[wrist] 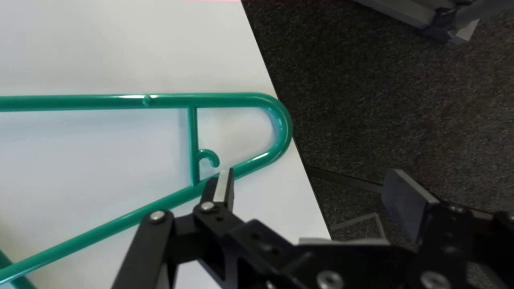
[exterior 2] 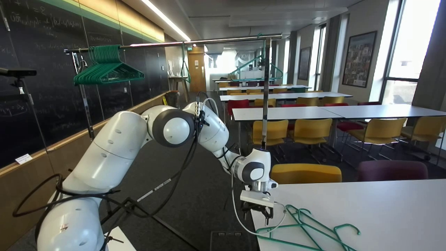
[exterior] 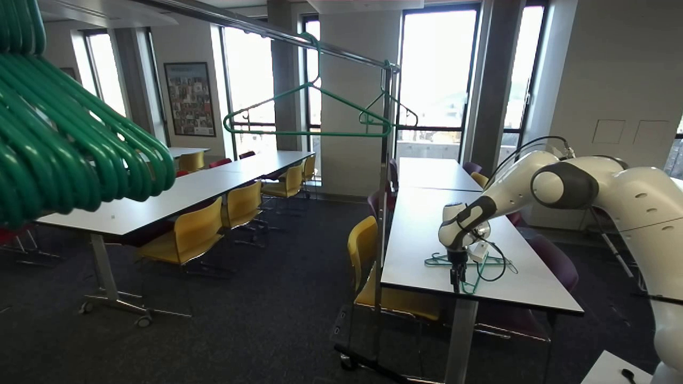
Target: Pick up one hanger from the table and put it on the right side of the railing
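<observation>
Glossy green tubing: the hanger (wrist: 193, 136) lies on the smooth white table (wrist: 100, 48), centre-left of the wrist view, a rounded corner reaching the table's edge. Its left end runs out of frame; a second green bar (wrist: 23, 282) at lower left is mostly cut off. Gripper (wrist: 309, 172): angular black fingers (wrist: 405, 204) set wide apart, nothing held. The finger at lower centre overlaps the hanger's slanting bar; contact cannot be told. In an exterior view, tabletop hangers (exterior 2: 300, 226) cross at lower right, clipped by the bottom edge; exact count unclear. Railing (exterior 2: 223, 40): shiny round metal, running across the upper frame; at upper left a bunch (exterior 2: 104, 59) packs so tightly that single hangers merge. In an exterior view that bunch fills the upper left, ribs cropped by the left edge; a separate hanger (exterior: 307, 133) hangs at upper centre. Floor (wrist: 381, 100): dark, speckled.
</observation>
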